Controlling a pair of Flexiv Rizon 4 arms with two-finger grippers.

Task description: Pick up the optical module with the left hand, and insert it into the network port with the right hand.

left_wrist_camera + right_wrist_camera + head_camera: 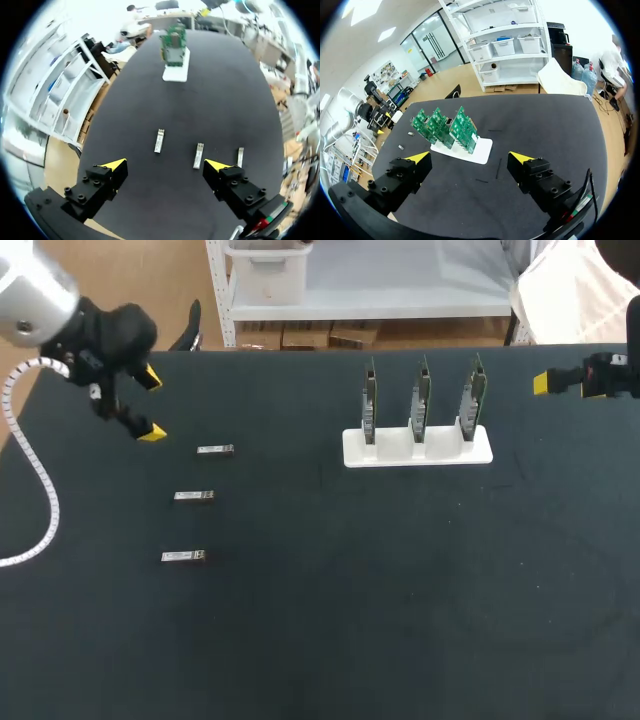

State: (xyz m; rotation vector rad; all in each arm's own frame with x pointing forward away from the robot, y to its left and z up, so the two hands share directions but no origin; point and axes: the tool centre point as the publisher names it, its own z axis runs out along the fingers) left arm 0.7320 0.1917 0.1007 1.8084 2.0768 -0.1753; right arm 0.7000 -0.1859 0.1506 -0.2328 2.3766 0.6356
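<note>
Three small silver optical modules lie in a column on the black table at the left: one at the back [215, 450], one in the middle [194, 497], one nearest the front [183, 557]. My left gripper [150, 405] hovers open, left of and behind them; in the left wrist view the modules [159, 140] [198, 155] [240, 157] lie ahead of its fingers. A white stand [418, 448] holds three upright green network cards [421, 398]. My right gripper [470, 159] is open at the far right, with the stand [462, 149] and its cards [461, 127] ahead of it.
The left arm's white coiled cable [35, 480] hangs over the table's left edge. Bare black tabletop [400, 590] spreads across the front and middle.
</note>
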